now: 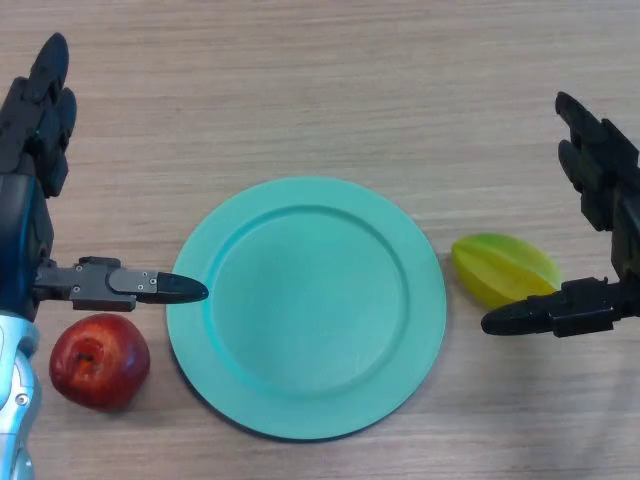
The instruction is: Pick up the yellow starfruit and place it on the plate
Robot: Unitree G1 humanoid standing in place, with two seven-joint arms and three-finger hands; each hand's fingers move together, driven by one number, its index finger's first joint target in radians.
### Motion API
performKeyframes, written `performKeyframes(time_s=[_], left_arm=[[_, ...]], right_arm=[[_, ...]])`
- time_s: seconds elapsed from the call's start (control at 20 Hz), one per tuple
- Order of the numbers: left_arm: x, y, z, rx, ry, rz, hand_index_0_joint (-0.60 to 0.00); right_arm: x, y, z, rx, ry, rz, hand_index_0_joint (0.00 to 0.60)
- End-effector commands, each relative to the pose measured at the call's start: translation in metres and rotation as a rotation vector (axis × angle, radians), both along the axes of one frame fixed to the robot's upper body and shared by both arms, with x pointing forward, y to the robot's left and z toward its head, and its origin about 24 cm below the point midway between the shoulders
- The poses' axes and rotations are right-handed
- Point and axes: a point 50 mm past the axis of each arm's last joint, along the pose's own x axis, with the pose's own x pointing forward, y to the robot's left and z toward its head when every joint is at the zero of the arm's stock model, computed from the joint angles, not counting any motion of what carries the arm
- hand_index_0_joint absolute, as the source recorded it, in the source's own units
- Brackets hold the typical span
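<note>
Yellow starfruit [503, 268] lies on the desk [320, 80] just right of the teal plate [306, 306], not yet gripped. Right hand [600, 240] spread wide around it, holding nothing; left hand [40, 190] open too, idle by plate. Best close thumb and fingers across the fruit's middle before lifting.

No legible text or labels

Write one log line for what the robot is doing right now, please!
starfruit: on table, right of plate | plate: empty | right hand: open beside starfruit | left hand: open
</note>
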Motion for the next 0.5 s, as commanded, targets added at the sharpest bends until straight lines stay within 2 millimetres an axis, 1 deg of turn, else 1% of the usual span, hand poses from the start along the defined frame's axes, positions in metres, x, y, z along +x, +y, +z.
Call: performKeyframes(time_s=[0.05, 0.3, 0.5], left_arm=[[-0.009, 0.002, 0.028, 0.04, -0.173, -0.014, 0.0], [-0.012, 0.003, 0.03, 0.036, -0.203, -0.007, 0.0], [-0.013, 0.0, 0.03, 0.025, -0.207, -0.021, 0.0]], right_arm=[[-0.002, -0.007, 0.034, -0.06, -0.231, -0.014, 0.0], [0.013, -0.005, 0.015, -0.147, -0.223, -0.018, 0.0], [0.023, -0.004, -0.003, -0.179, -0.219, -0.025, 0.0]])
